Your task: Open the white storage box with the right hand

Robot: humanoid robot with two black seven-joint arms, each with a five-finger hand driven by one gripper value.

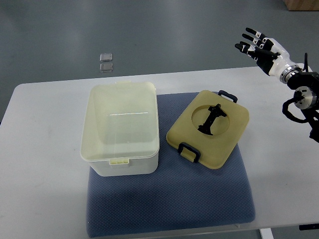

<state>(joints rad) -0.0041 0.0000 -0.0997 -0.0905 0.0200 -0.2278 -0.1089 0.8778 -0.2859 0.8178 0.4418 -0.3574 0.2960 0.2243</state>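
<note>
Right hand: raised at upper right, well beyond and to the right of the box, past the far right corner of the table. Fingers spread and extended toward the left, black-tipped, holding nothing. White palm shell, metal wrist collar, black forearm with looped cabling running off the right edge.

Top view, places taken from the box:

Box: white, rectangular, upright, lid off, interior visible and bare. Small latch tab at the near rim, another at the far rim. Sits on the left part of the mat, its left side overhanging the mat edge onto the table.

Lid: yellowish cream, lying flat just right of the box, turned at an angle, not touching it as far as can be told. Round recess at centre with a black fitting inside. Black clip at the middle of the near left edge, another at the middle of the far right edge.

Mat: blue-grey, textured, square-ish, under both box and lid, reaching nearer than the box and to its right.

Table: white, rounded corners, bearing mat, box and lid; bare surface left of the box and right of the lid.

Floor: grey, beyond the box past the far table edge.

Two small clear square items: on the floor beyond the box, one behind the other, touching or nearly so; too small to identify.

Brown corner: at the top right edge, far beyond the box, mostly cut off.
</note>
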